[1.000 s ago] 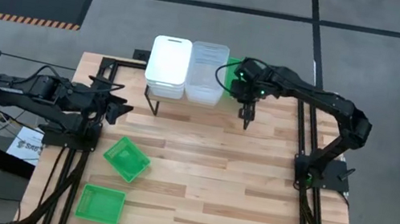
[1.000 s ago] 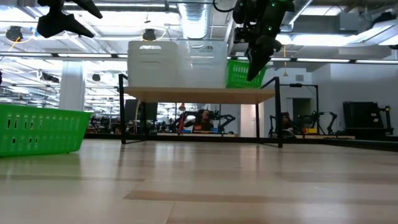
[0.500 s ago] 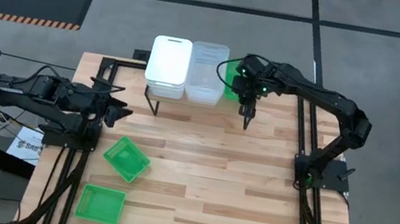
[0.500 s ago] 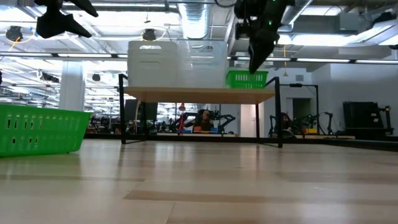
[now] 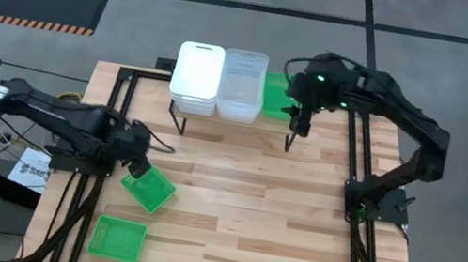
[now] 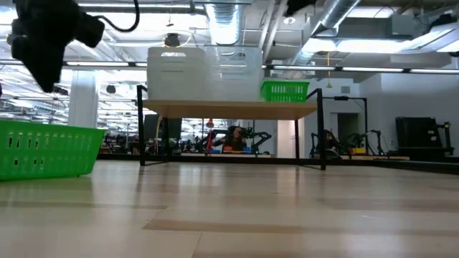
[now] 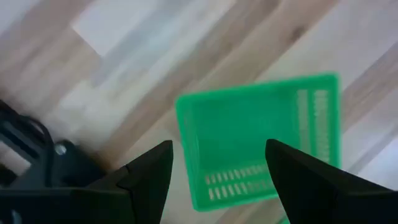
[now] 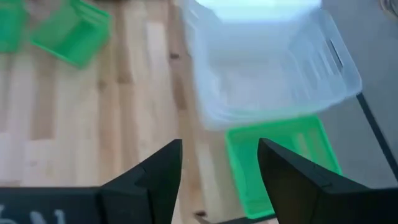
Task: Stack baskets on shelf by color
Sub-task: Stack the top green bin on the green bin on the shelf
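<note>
Wood-slat table point(image 5: 257, 221), shelf point(image 6: 229, 109) far side: white stack, clear stack, 1 green basket point(image 5: 275, 95) right. Right gripper point(image 8: 217, 171) hangs open above it. Left gripper point(image 7: 217, 177), open, over the tilted green basket point(image 5: 149, 185); looks like the grab comes next.

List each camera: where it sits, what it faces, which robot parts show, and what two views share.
High: overhead, straight down; both arms, wooden-topped shelf.
Low: table height, facing the room; left arm at upper left.
Left wrist: above the tilted green plastic basket; left end effector open.
Right wrist: over shelf's green basket; right end effector open.
Shared: that basket.
</note>
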Controlling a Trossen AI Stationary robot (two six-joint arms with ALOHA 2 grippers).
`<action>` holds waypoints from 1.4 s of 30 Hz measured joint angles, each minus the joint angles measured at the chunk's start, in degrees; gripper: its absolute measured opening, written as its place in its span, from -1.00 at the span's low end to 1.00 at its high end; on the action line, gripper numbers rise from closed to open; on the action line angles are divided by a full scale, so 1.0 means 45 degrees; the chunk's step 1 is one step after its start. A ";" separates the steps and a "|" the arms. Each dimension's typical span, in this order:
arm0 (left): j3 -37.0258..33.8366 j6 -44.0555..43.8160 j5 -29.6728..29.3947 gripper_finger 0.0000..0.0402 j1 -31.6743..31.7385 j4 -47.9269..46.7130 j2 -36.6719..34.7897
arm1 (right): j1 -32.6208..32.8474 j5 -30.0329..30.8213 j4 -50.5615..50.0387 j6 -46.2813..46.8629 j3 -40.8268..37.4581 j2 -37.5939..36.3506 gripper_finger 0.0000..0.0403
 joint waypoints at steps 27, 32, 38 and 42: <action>-0.5109 -0.3807 0.0721 -0.22 -0.1039 0.9954 0.1948 | 0.6140 0.0420 -0.0416 0.5499 -0.0065 -0.1293 0.11; -0.4619 -0.3141 0.0145 -0.50 -0.0213 1.3436 0.3465 | 0.7760 0.1448 -0.0569 0.6897 -0.0063 -0.1013 0.11; -0.3001 -0.1265 0.0878 -0.68 0.0782 1.6232 0.6053 | 0.9546 0.2834 -0.1270 0.8608 -0.0059 -0.0273 0.11; -0.1135 0.0150 0.1693 -0.69 0.1084 1.6162 0.7646 | 1.0530 0.3990 -0.1771 0.9548 -0.0060 0.0549 0.11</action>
